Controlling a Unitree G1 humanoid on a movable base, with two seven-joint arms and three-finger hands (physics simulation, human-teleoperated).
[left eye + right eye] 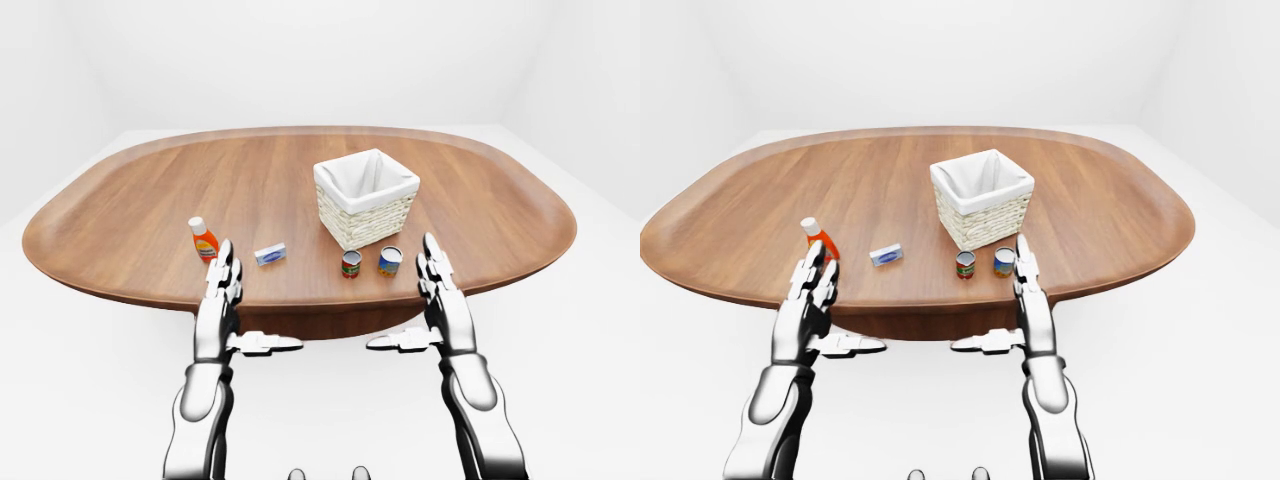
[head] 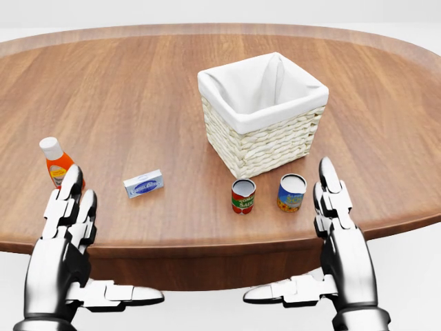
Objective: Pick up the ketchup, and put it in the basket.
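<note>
The ketchup (image 2: pixel 55 164), an orange bottle with a white cap, stands upright near the left of the table (image 2: pixel 138 89) in the head view. My left hand (image 2: pixel 96 248) is open, held just off the table's near edge; its fingertips (image 2: pixel 72 181) overlap the bottle's lower right side in the picture, and I cannot tell whether they touch it. The wicker basket (image 2: pixel 265 148) with a white liner stands right of centre and holds nothing visible. My right hand (image 2: pixel 296 241) is open and empty, below and right of the basket.
A small blue-and-white box (image 2: pixel 143 184) lies right of the ketchup. A red-and-green can (image 2: pixel 242 196) and a blue-and-yellow can (image 2: pixel 291 192) stand just below the basket, close to my right hand's fingers (image 2: pixel 329 189). White floor surrounds the oval table.
</note>
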